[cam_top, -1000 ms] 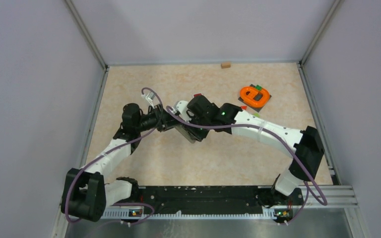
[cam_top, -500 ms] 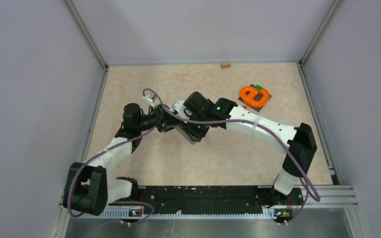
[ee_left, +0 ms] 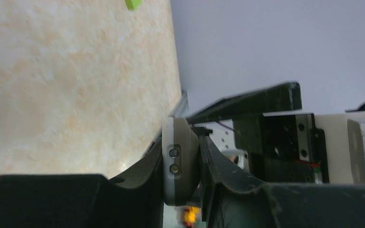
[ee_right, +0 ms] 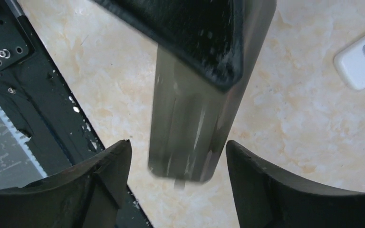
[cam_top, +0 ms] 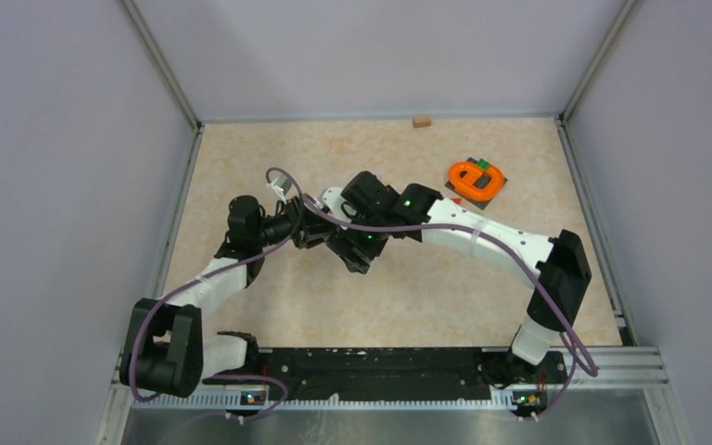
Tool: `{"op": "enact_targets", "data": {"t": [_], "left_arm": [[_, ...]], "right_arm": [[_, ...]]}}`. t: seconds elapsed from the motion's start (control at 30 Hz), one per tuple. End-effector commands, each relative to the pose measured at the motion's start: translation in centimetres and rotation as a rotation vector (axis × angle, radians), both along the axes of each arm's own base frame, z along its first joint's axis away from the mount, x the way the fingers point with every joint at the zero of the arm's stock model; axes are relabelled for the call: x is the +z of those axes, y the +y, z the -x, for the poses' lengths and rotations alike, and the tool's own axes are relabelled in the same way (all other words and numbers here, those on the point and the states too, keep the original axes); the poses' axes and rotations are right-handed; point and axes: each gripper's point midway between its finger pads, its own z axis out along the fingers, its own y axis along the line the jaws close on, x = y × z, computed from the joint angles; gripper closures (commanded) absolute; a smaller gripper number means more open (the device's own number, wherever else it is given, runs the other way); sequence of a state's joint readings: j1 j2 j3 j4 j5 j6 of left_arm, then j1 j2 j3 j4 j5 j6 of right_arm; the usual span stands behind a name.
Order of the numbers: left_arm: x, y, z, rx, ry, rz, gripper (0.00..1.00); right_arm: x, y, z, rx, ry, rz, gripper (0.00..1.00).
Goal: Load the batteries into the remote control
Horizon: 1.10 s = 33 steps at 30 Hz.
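The remote control (ee_left: 180, 159), a dark grey bar, is pinched end-on between the fingers of my left gripper (ee_left: 181, 142), which is shut on it and holds it above the table. In the right wrist view the same remote (ee_right: 190, 133) hangs between the spread fingers of my right gripper (ee_right: 177, 142), clear of both. The right gripper is open. From above, the two grippers meet at mid-table, the left gripper (cam_top: 320, 232) beside the right gripper (cam_top: 357, 250). No batteries show in any view.
A white object with red buttons (ee_right: 361, 57) lies on the table to the right of the remote. An orange ring on a dark base with green and red blocks (cam_top: 471, 181) sits at the back right. A small wooden block (cam_top: 421, 120) lies by the back wall.
My right gripper's jaws have spread apart and let go of the remote. The left gripper keeps its hold, and both grippers have stayed in nearly the same place.
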<state>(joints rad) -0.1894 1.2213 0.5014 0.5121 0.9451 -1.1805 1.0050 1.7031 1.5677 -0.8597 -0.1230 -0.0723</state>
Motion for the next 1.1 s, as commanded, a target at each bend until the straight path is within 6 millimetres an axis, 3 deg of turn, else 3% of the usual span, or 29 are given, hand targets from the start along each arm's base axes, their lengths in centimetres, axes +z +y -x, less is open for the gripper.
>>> {"op": "enact_targets", "data": {"t": [0.0, 0.3, 0.43, 0.6, 0.77, 0.83, 0.97, 1.07], "left_arm": [[4.7, -0.6, 1.9, -0.134, -0.139, 0.073, 1.00], [5.1, -0.3, 1.4, -0.121, -0.158, 0.066, 1.00], [4.5, -0.1, 0.7, -0.086, -0.139, 0.047, 1.00], [1.4, 1.1, -1.3, 0.037, -0.109, -0.106, 1.00], [-1.5, 3.6, -3.1, 0.215, -0.087, -0.270, 1.00], [-2.3, 4.8, -3.6, 0.280, -0.081, -0.321, 1.00], [-3.4, 6.9, -4.1, 0.396, -0.032, -0.409, 1.00], [-4.3, 8.4, -4.3, 0.471, 0.010, -0.474, 1.00]], "right_arm": [[2.8, 2.3, -0.8, 0.015, -0.063, -0.152, 0.18], [7.7, 1.0, -0.5, -0.074, -0.065, -0.441, 0.11], [8.0, -0.2, -2.1, -0.207, -0.072, -0.459, 0.11], [6.5, -2.5, -4.6, -0.438, -0.087, -0.431, 0.18], [3.9, -4.5, -3.5, -0.523, -0.032, -0.420, 0.31], [1.9, -4.9, -2.9, -0.521, -0.013, -0.395, 0.35], [-2.2, -3.4, 0.4, -0.340, -0.002, -0.369, 0.38], [-4.6, -1.0, 2.9, -0.203, -0.035, -0.317, 0.32]]}}
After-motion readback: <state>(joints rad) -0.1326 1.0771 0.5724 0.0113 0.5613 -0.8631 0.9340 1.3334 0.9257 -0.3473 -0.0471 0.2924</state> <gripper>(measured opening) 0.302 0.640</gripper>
